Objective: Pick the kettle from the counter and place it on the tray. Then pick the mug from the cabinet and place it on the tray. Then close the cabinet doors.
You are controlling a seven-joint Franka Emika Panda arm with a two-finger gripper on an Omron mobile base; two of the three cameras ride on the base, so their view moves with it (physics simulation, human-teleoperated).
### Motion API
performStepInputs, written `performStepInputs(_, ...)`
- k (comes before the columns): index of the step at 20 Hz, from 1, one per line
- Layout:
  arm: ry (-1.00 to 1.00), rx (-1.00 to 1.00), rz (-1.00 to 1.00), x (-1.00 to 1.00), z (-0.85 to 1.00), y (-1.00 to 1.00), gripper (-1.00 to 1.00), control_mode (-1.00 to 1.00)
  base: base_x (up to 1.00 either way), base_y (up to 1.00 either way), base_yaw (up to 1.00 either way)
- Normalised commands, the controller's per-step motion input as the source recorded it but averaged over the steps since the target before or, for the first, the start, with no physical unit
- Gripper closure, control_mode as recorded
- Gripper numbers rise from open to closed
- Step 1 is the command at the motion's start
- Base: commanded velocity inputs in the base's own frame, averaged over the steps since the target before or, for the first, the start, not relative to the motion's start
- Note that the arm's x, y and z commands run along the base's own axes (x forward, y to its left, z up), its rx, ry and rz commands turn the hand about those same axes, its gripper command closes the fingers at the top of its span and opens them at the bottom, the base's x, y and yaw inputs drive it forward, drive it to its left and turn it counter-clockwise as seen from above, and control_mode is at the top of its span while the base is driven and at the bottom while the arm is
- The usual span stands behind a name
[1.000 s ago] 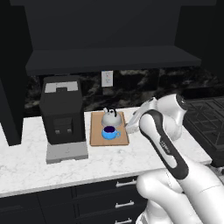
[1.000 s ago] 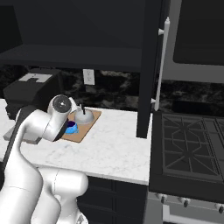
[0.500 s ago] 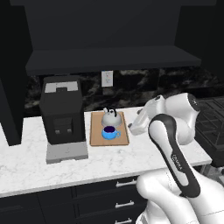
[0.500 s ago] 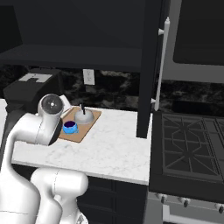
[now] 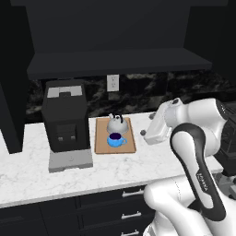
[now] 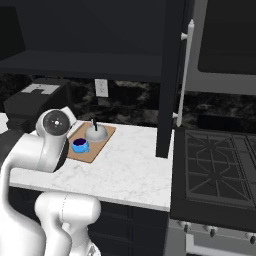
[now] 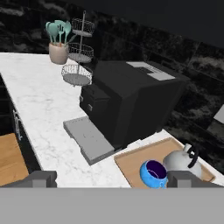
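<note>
White marble counter (image 5: 27, 177) under dark open cabinet (image 5: 115, 62) | far left: black coffee machine (image 5: 65, 120) on grey base | centre: wooden tray (image 5: 102, 146) carrying kettle (image 5: 115, 124) behind blue mug (image 5: 115, 139) | right of tray: gripper (image 5: 150, 131) spread wide, empty, clear of tray | far right: stovetop (image 6: 215, 172)

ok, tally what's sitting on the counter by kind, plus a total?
Kettle: 1
Mug: 1
Tray: 1
Black machine: 1
Utensil pot: 1
Wire tiered stand: 1
Total: 6
</note>
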Motion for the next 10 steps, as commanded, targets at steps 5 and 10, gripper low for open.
performStepInputs(5,-0.11,0.0,0.15,-0.24,0.23,0.09,-1.0,-1.0,0.0,0.0,0.0)
performStepInputs(10,-0.22,0.0,0.24,-0.25,0.26,0.11,-1.0,-1.0,0.0,0.0,0.0)
